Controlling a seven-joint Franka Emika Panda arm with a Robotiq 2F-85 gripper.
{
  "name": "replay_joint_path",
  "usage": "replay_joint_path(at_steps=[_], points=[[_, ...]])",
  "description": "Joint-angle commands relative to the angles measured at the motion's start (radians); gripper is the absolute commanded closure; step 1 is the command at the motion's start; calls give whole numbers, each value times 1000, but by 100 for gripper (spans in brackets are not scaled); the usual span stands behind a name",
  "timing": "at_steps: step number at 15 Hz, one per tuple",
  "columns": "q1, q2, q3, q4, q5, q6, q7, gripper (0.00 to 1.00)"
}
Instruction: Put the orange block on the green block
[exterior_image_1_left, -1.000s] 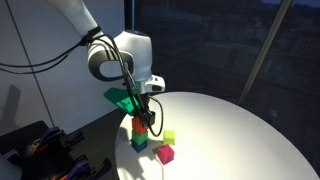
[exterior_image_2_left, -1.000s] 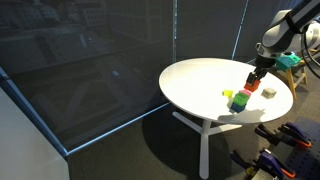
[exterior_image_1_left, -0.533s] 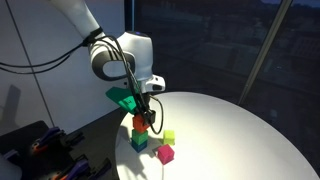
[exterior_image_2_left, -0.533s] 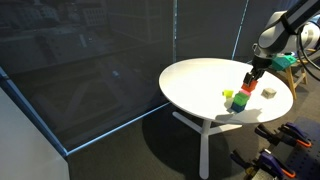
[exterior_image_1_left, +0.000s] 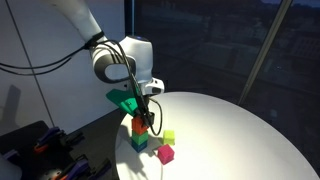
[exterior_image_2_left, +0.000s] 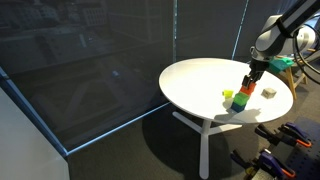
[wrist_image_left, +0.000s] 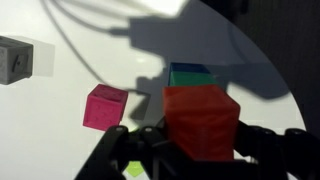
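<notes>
My gripper (wrist_image_left: 203, 140) is shut on the orange block (wrist_image_left: 202, 120). In the wrist view the green block (wrist_image_left: 190, 75) shows just beyond it, partly hidden by the orange block. In an exterior view the orange block (exterior_image_1_left: 140, 125) sits right above the green block (exterior_image_1_left: 138, 142), near the round white table's edge; whether they touch cannot be told. In an exterior view the gripper (exterior_image_2_left: 249, 83) holds the orange block (exterior_image_2_left: 247, 88) over the green block (exterior_image_2_left: 242, 100).
A magenta-pink cube (wrist_image_left: 105, 105) (exterior_image_1_left: 165, 153) and a yellow-green cube (exterior_image_1_left: 168, 136) lie beside the stack. A grey-white block (wrist_image_left: 15, 58) (exterior_image_2_left: 270, 92) lies further off. The round white table (exterior_image_1_left: 230, 130) drops off close to the stack.
The gripper and orange block have moved only very slightly, staying over the green block.
</notes>
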Motion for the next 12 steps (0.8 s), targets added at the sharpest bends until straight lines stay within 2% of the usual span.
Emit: replay_joint_path(at_steps=[1,12], points=[[-2,21,8,25,4,-12,22,79],[-5,46,18,38,5,-10,20,79]])
